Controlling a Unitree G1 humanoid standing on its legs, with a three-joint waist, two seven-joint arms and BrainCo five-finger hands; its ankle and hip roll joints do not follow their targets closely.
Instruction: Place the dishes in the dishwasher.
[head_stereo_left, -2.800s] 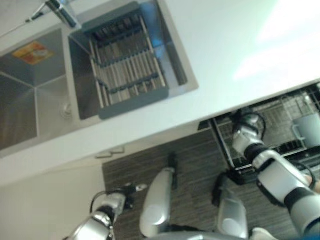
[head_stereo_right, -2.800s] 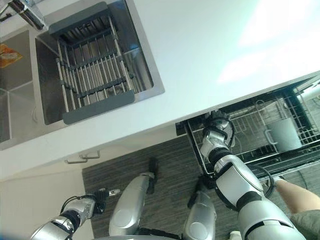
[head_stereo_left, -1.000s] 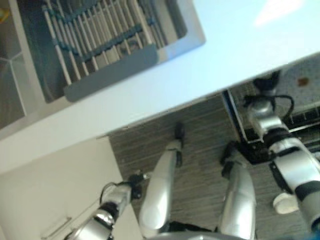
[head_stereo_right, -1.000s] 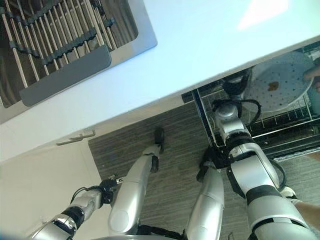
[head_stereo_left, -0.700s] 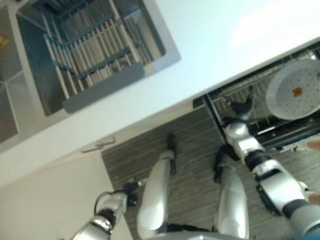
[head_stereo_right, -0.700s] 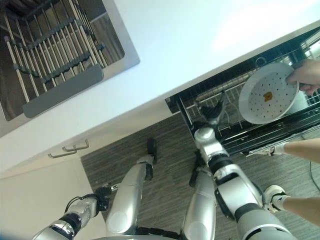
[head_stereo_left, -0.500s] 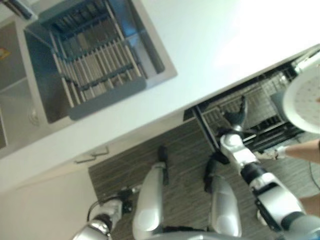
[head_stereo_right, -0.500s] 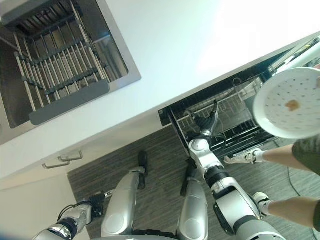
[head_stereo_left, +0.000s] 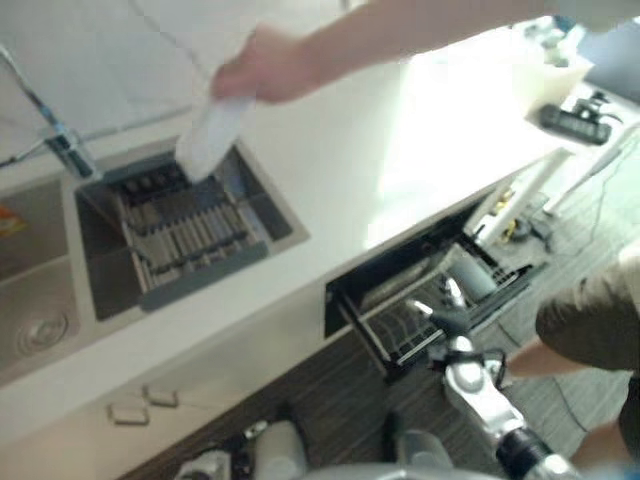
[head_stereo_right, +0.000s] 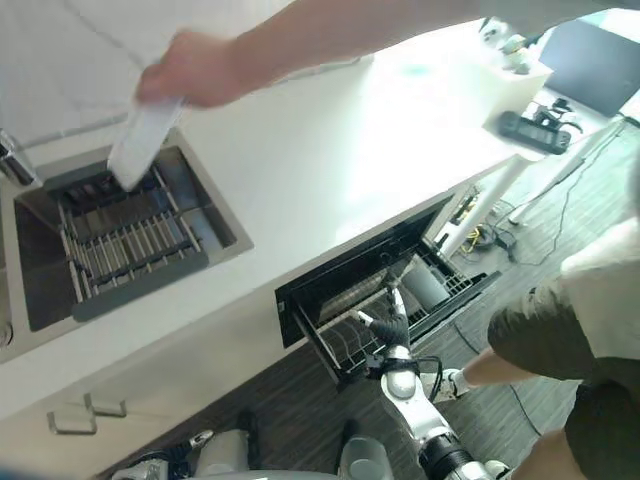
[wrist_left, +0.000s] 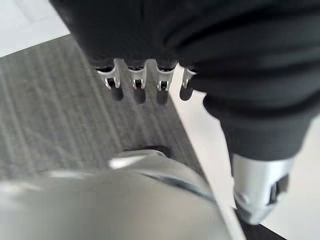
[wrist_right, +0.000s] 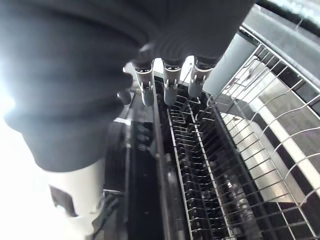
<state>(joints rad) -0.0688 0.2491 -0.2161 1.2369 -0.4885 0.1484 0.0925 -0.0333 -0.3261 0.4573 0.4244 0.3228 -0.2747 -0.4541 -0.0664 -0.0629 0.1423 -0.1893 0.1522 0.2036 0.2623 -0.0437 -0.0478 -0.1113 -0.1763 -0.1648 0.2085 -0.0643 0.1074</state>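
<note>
1. Right hand (head_stereo_right: 392, 327): raised over the pulled-out dishwasher rack (head_stereo_right: 372, 318), fingers (wrist_right: 169, 86) straight and spread, holding nothing.
2. Left hand (wrist_left: 145, 82): low by the floor (wrist_left: 55, 115), beside a white cabinet front; fingers straight, empty.
3. Dishwasher (head_stereo_right: 340, 270): under the white counter (head_stereo_right: 330, 150), door open, wire rack drawn out.
4. Cup (head_stereo_right: 425, 287): grey, lying in the rack right beside the right hand's fingers.
5. Plate (head_stereo_right: 140, 140): white, held edge-on by a person's hand (head_stereo_right: 195, 68) above the sink (head_stereo_right: 215, 235).
6. Drying rack (head_stereo_right: 125, 255): grey, set in the sink, directly below the plate.
</note>
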